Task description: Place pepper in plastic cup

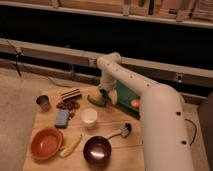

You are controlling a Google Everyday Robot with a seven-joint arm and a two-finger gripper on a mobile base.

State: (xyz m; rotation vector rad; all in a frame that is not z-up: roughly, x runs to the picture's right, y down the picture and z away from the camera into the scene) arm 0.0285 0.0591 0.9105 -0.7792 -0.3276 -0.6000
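The pepper (95,100) is small, dark green and elongated, lying on the wooden table just left of a green board. My gripper (103,96) hangs at the end of the white arm, right over the pepper's right end. The plastic cup (89,118) is plain white and stands upright a little in front of the pepper, near the table's middle. It looks empty.
A green board (125,96) with a round orange item (134,103) lies at the right. A grey metal cup (43,103), a striped bar (70,94), a blue sponge (62,118), an orange bowl (46,143), a yellow curved item (70,146), a dark bowl (97,150) and a brush (120,132) are around.
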